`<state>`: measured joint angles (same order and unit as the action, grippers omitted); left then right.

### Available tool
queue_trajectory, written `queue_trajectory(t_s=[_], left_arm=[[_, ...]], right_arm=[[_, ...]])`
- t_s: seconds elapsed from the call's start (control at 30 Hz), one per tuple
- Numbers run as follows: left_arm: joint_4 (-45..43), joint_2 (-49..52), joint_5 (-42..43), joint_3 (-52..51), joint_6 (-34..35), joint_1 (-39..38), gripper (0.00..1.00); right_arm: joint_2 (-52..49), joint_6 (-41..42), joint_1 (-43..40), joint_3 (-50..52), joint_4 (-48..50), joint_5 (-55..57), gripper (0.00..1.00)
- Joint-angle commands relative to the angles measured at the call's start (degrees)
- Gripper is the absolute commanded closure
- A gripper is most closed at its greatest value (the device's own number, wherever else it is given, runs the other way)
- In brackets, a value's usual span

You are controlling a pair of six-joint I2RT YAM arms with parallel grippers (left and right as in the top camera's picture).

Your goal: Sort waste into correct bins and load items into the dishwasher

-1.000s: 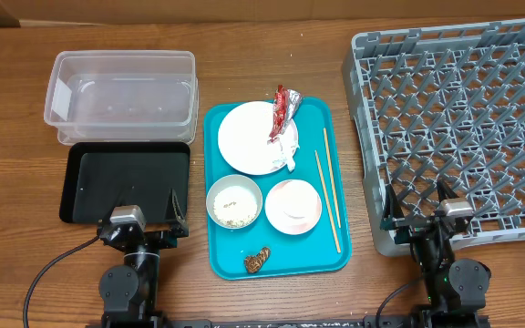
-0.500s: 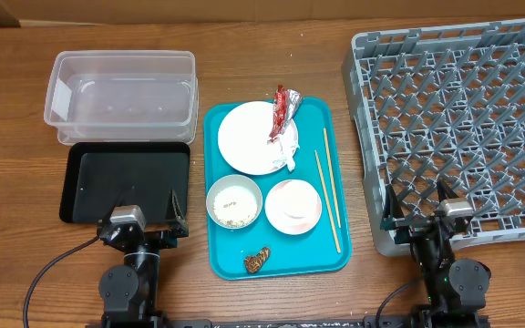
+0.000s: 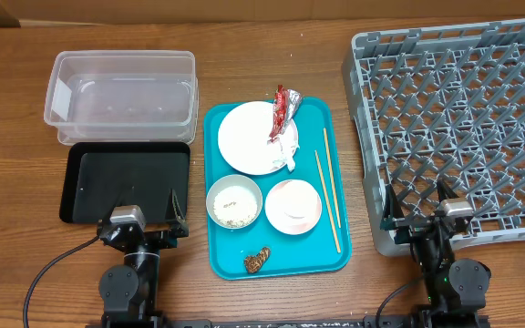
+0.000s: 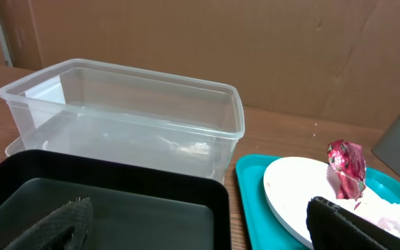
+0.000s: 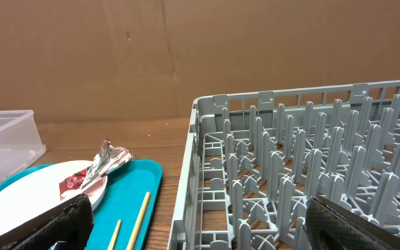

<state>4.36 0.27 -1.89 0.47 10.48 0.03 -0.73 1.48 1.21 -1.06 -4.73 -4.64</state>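
Nothing moved — left fingers [image 4: 61,223] and right fingers [image 5: 367,226] splayed over wooden table [image 3: 272,27], cardboard wall [image 4: 255,42] behind.

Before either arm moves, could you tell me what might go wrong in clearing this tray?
The foil wrapper lies against the crumpled napkin on the white plate, so one grab may lift both. The rice grains sit loose in the small bowl; tipping it could scatter them. The chopsticks lie flat on the teal tray and may slip.

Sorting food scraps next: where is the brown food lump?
Overhead, the brown food lump lies on the teal tray by its robot-side edge, just below and right of the rice bowl.
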Motion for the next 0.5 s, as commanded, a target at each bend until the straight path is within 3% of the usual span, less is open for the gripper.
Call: queue_trajectory(t_s=[0.0,0.47], left_arm=[[-0.11,-0.02,0.07,-0.20,-0.87,-0.04,0.00],[-0.22,-0.02,-0.39,-0.20,-0.90,-0.04,0.00]], right_arm=[[0.57,0.28,0.24,0.61,0.33,-0.04,0.00],[0.57,0.28,0.24,0.61,0.33,-0.04,0.00]])
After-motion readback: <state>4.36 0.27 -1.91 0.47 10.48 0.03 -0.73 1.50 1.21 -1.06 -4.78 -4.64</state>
